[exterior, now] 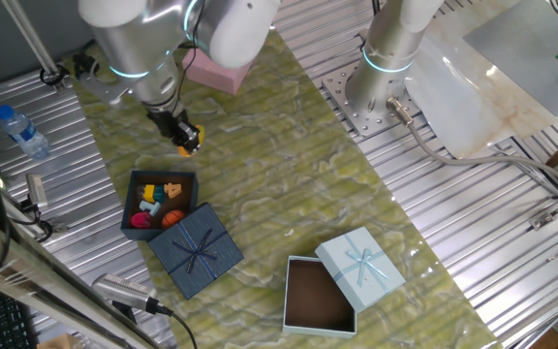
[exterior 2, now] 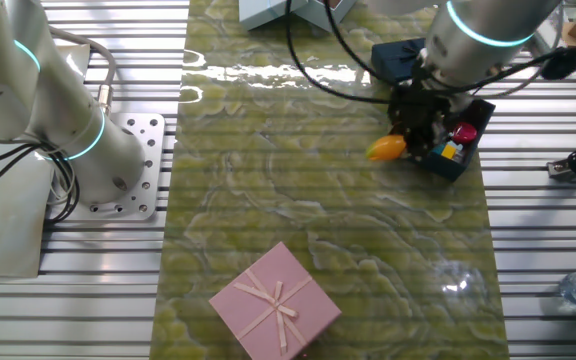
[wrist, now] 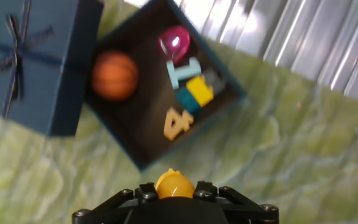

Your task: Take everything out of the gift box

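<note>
Hand view showed the fingers (wrist: 175, 193) clenched on a yellow-orange toy (wrist: 174, 184), carried clear of the navy gift box (wrist: 229, 99) and over bare table (wrist: 303, 155), with box and remaining toys lying ahead of the fingertips.

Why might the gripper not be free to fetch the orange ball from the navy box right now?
Probably not free: the gripper already holds a yellow toy, though the orange ball lies uncovered in the open gift box.
</note>
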`<action>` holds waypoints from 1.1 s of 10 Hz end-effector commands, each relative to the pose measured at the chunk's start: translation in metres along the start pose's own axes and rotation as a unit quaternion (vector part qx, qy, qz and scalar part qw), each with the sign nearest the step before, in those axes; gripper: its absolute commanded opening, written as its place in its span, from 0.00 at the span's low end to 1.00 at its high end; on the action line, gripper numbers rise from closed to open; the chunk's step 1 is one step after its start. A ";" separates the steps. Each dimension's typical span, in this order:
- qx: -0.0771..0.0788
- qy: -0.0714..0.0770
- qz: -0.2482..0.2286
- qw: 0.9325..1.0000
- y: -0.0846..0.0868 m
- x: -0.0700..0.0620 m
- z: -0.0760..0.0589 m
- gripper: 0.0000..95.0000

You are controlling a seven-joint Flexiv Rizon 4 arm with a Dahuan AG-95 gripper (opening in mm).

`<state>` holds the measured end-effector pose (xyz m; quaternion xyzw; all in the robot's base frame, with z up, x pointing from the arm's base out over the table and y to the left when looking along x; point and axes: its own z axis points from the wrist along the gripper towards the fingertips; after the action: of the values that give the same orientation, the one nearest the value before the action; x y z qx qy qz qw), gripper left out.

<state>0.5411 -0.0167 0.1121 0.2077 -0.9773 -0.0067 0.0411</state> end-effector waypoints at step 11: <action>0.011 -0.002 -0.010 1.000 -0.011 0.035 0.040 0.00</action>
<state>0.5108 -0.0414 0.0726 0.2187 -0.9750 0.0028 0.0382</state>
